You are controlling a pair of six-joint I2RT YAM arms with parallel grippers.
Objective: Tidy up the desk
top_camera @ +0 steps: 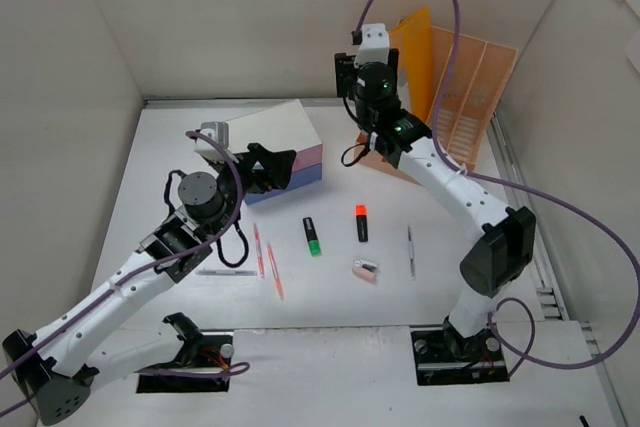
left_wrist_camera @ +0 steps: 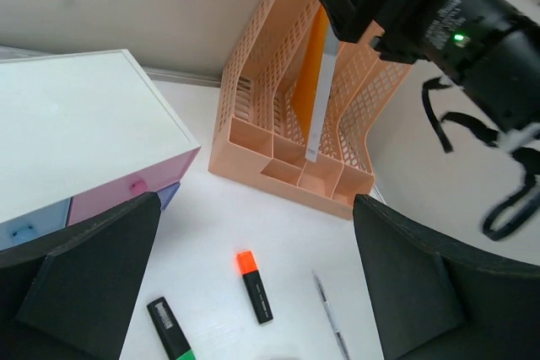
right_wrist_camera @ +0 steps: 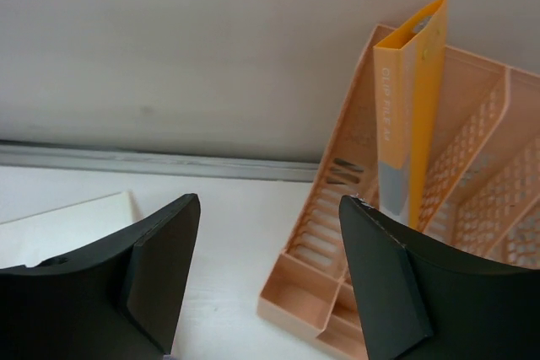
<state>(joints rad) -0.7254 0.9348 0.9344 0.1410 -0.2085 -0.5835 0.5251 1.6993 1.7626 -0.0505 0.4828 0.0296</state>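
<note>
The desk (top_camera: 320,299) fills the middle of the overhead view, from the arm bases at the bottom edge up to the back wall. Loose across its centre lie a green highlighter (top_camera: 312,235), an orange highlighter (top_camera: 361,222), a slim grey pen (top_camera: 409,250), two pink pens (top_camera: 259,250) side by side and a small pink item (top_camera: 365,269) that I can't identify. Above and left of them sits the white drawer box (top_camera: 290,152). At the upper right the peach file rack (top_camera: 470,97) stands against the wall, with a yellow folder (top_camera: 418,57) upright in one slot.

My left gripper (top_camera: 270,167) hangs over the near corner of the drawer box. In its wrist view the fingers stand wide apart with nothing between them. My right gripper (right_wrist_camera: 268,204) is up beside the rack, facing the folder. Its jaws are parted and empty, and the folder stands in the slot without support.

I judge the folder to be filed, with the small stationery left to sort. My next move is to close my right gripper up at the rack, by the folder. Picking up a loose piece later means bringing a hand down over it, turning the wrist so the jaws span its narrow body, and closing just above the desk. I should keep the two arms well apart while doing it.
</note>
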